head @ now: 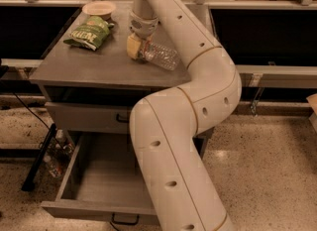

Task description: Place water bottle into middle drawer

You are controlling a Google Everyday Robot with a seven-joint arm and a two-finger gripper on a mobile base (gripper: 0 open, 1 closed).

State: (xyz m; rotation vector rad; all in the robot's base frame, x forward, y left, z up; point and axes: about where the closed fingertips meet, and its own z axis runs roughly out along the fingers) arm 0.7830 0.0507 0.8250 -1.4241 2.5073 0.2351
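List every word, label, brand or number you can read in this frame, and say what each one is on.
Green crinkly snack bag: white lettering, too blurred to read.
Small clear crinkled plastic water bottle: no label visible.
Cream end effector, at the bottle's cap end on the grey tabletop: no markings visible.
Nothing else in view carries readable text.

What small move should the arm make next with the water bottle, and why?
Probably confirm the hold, then lift the bottle a little. The gripper sits at the cap end of the water bottle, which lies on its side on the cabinet top. The middle drawer below already stands open, so a lift is the step not yet done. The chip bag lies apart from the bottle.
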